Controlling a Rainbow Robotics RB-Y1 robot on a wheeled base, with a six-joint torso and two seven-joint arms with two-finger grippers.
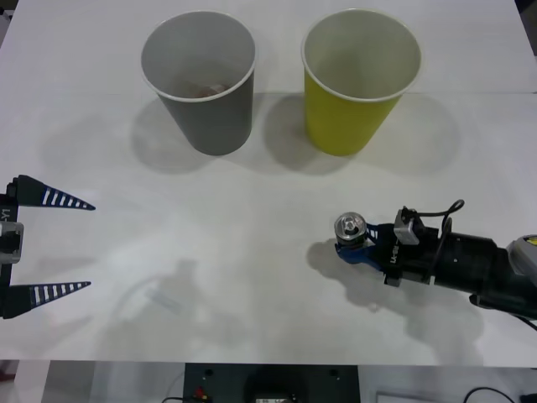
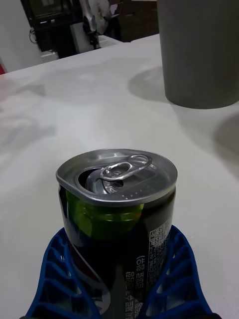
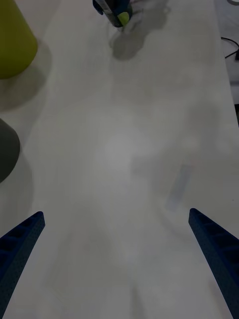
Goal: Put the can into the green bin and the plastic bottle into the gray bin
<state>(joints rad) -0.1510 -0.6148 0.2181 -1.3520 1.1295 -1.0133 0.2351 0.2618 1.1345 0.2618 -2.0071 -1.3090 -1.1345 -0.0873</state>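
**Dark can clamped in the right gripper**

Dark blue-black, silver-topped, the can (image 1: 350,227) is held upright just above the white table (image 1: 252,277), the right gripper (image 1: 352,249) clamped on its sides, well short of the green bin (image 1: 357,80). The gray bin (image 1: 201,80) stands beside that cup. The left gripper (image 1: 84,245) hovers spread apart at the table's left edge.

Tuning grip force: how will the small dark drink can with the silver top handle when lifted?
Small dark drink can looks opened at the tab, so probably light and easily dented. Its smooth side may slip in the right gripper, whose jaws are shut on it. Upright, it could tip if bumped.
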